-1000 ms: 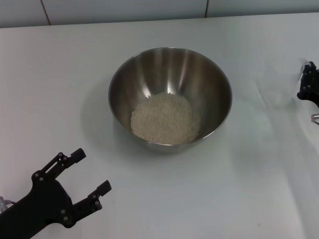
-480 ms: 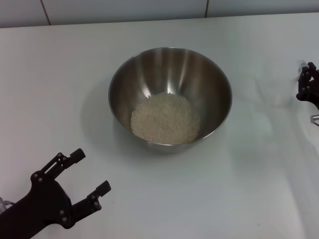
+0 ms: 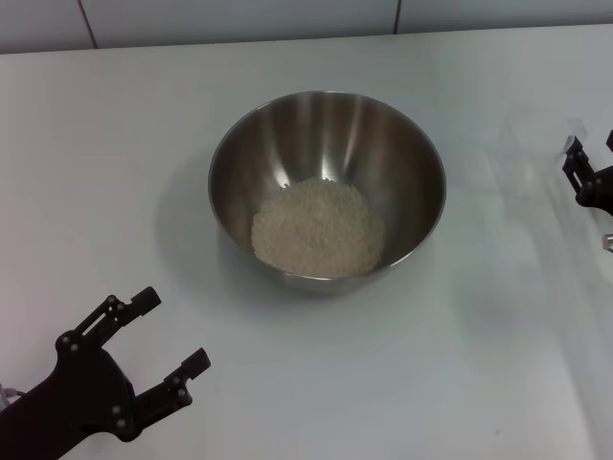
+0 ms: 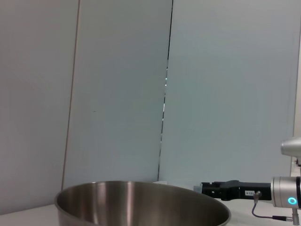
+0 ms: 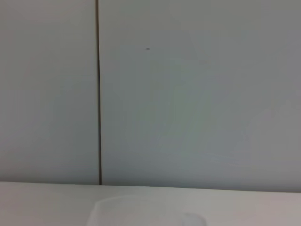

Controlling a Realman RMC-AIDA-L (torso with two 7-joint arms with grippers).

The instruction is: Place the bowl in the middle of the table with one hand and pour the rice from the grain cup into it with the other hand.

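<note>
The steel mixing bowl (image 3: 326,125) sits in the middle of the white table (image 3: 460,364), upright and flat on its base. The rice (image 3: 318,228) lies inside it as a loose off-white heap, gathered on the bottom and slightly up the wall nearest me. No grains show on the table around the bowl.

My left gripper (image 3: 170,331) rests low, near me and to the left of the bowl and well apart from it. It is released, its two black fingers spread wide with nothing between them. I judge it waits there because the bowl needs no more steadying.

My right gripper (image 3: 589,177) is off to the right of the bowl, well apart from it. It is opening, its fingers partly apart. The grain cup (image 5: 141,214) shows only as a faint clear rim low in my right wrist view, so it stands on the table just before that gripper, on the bowl's right. I cannot see whether the gripper touches it.

With the rice in the bowl, I judge the pour done.
</note>
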